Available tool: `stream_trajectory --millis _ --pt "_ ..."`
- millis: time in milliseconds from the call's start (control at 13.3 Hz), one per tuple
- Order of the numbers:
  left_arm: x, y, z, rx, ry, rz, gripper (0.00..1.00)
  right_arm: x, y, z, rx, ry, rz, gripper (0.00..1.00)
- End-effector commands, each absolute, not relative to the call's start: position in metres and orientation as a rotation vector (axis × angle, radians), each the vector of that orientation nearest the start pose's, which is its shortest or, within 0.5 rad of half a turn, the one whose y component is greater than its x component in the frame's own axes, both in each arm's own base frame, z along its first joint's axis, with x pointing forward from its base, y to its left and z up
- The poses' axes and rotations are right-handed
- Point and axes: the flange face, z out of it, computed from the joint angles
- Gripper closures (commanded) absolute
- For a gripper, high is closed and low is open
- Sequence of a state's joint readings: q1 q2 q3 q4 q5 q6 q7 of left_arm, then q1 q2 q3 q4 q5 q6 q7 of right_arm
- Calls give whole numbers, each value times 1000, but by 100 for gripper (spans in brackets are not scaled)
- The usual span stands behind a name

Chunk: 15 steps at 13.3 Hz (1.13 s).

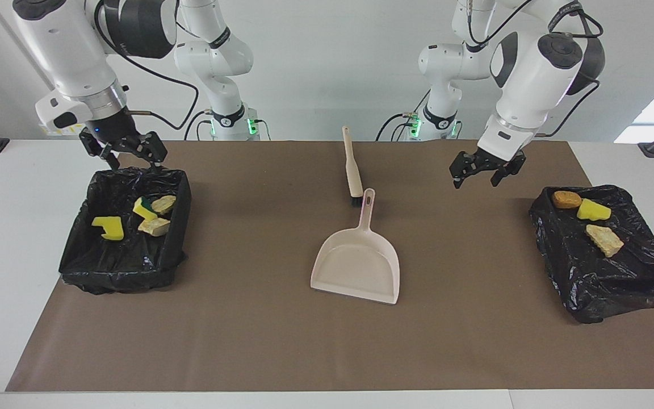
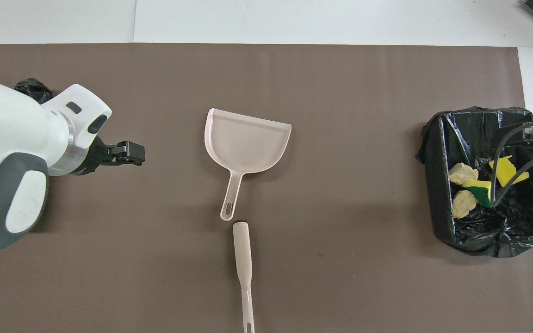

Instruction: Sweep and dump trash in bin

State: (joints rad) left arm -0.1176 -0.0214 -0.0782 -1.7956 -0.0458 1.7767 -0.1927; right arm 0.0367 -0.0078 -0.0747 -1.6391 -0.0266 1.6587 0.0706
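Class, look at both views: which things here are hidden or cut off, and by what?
- Bin at the left arm's end: in the overhead view the left arm covers it; only a scrap of black bag shows.
- Right gripper: partly cut off by the overhead view's right edge.
- Brush: handle end cut by the overhead view's bottom edge.

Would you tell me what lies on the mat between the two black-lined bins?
Between one bin and the other bin lie the dustpan and, nearer the robots, the brush, with bare brown mat around them. The facing view shows it.
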Motion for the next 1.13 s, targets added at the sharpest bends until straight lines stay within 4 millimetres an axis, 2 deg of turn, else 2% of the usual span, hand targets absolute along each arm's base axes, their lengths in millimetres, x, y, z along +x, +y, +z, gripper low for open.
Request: stream_trajectory --millis 0,150,301,526,1053 --pt "538 -84 578 -3179 18 23 0 554 -29 609 -3182 89 -31 0" --pt "528 -73 609 -3174 39 62 0 547 -30 610 -3169 108 22 0" --pt "518 -70 649 -3171 45 94 0 546 -28 609 -3169 118 32 0" --pt "500 -70 656 -3158 51 202 0 544 -28 610 -3172 118 32 0" --pt "505 -67 659 -3179 40 130 0 544 -28 612 -3170 118 27 0"
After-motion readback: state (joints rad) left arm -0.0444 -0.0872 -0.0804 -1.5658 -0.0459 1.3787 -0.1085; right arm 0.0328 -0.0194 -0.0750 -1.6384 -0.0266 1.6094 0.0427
